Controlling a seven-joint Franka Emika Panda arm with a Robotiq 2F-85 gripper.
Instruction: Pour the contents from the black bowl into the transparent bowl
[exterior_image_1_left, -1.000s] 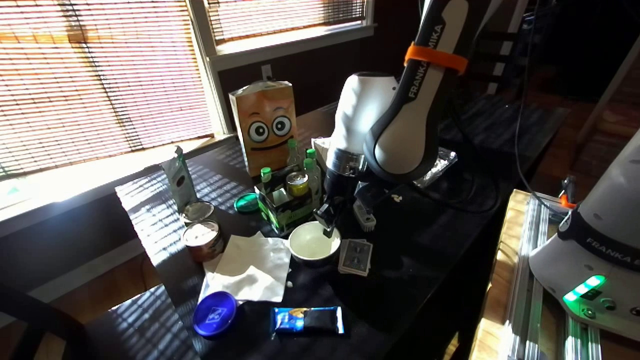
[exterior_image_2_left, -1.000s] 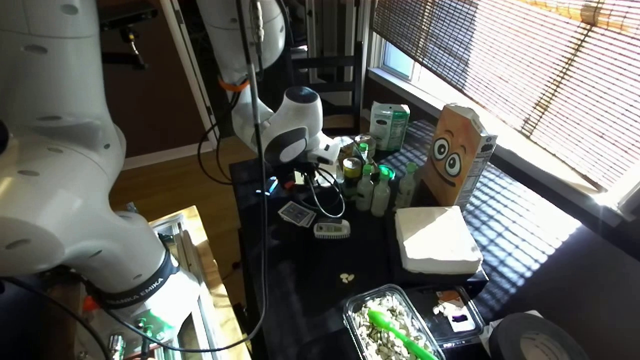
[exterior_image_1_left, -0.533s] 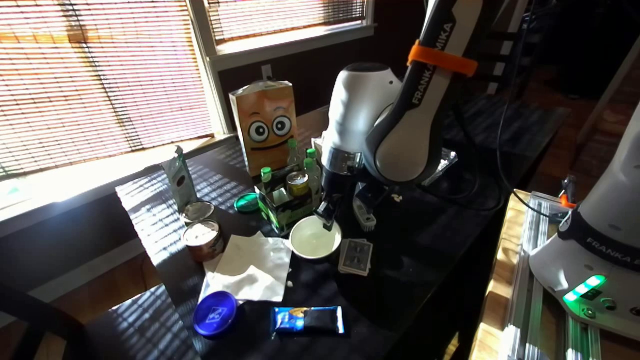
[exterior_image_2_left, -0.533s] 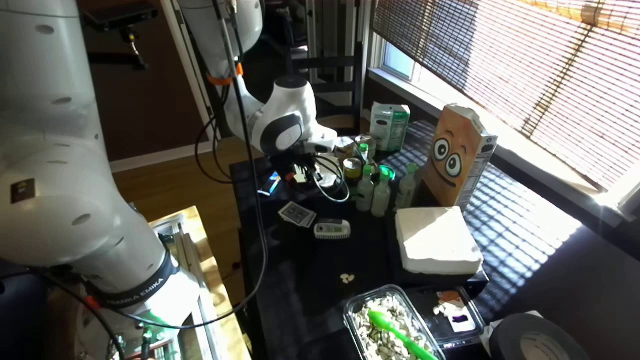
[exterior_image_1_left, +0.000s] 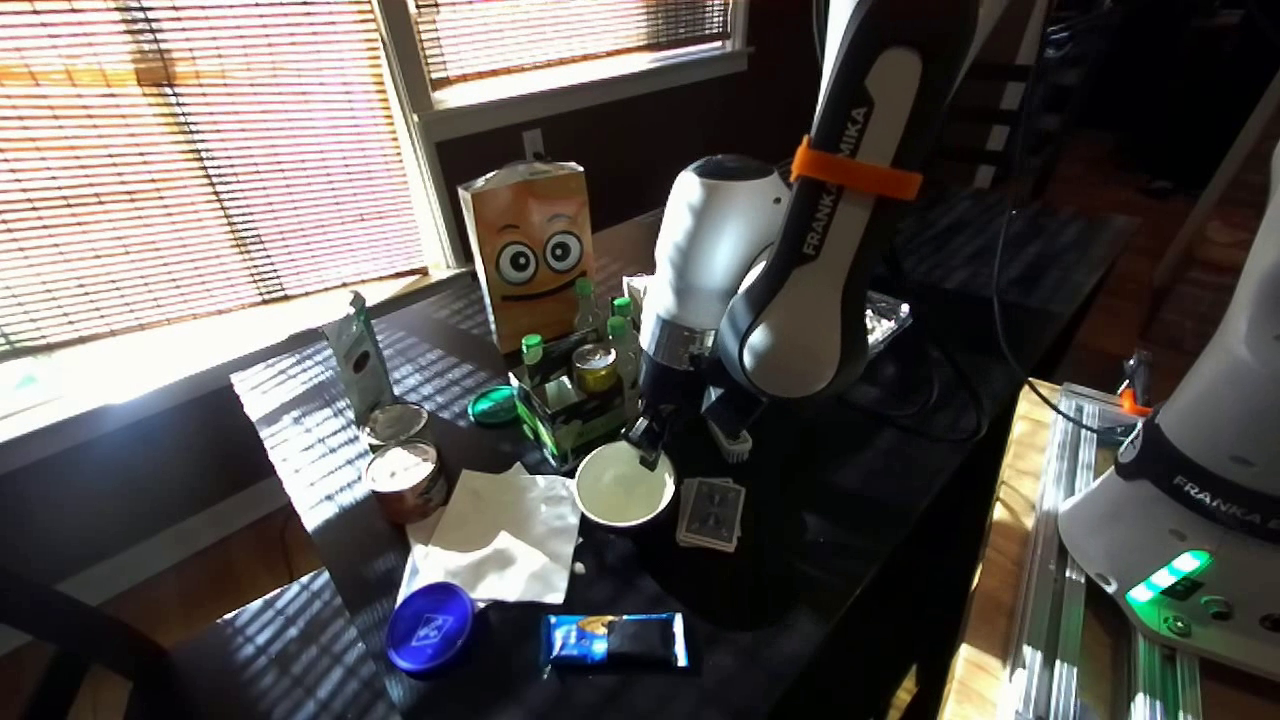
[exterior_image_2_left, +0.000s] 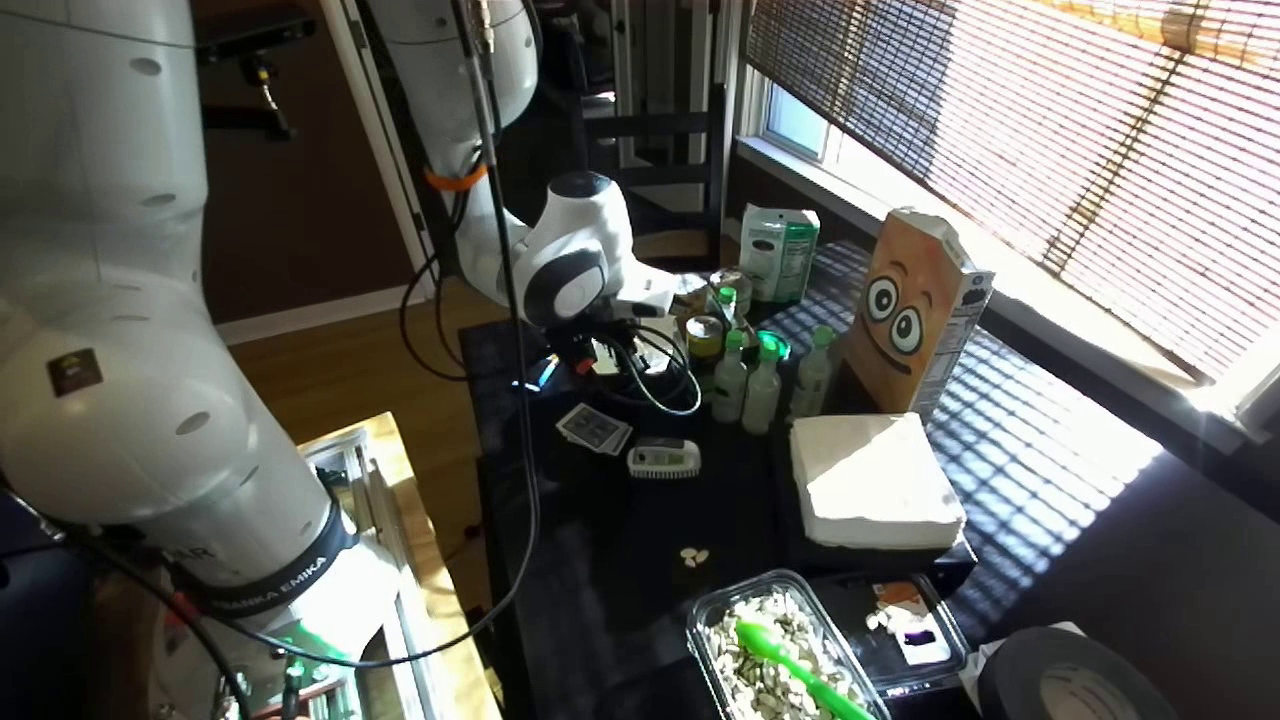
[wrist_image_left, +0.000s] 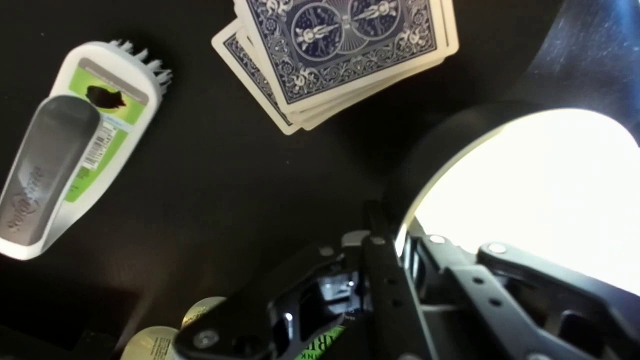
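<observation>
black, jointed, my fingers (wrist_image_left: 392, 295) pinch the rim of the black bowl (wrist_image_left: 540, 195), one inside it, one outside; the transparent bowl (exterior_image_2_left: 836, 640) stands well apart. "franka" reads on my arm (exterior_image_1_left: 840, 225) and base (exterior_image_1_left: 1215, 515), "ari" on a green label (wrist_image_left: 327, 341). the black bowl's dark wall rings a pale interior, glaring white in the wrist view.

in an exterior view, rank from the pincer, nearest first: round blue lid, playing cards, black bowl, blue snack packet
Picture sides, outward from the pincer:
1. Black bowl, gripped at its rim.
2. Playing cards, right of the bowl.
3. Blue snack packet, bottom centre.
4. Round blue lid, lower left.
</observation>
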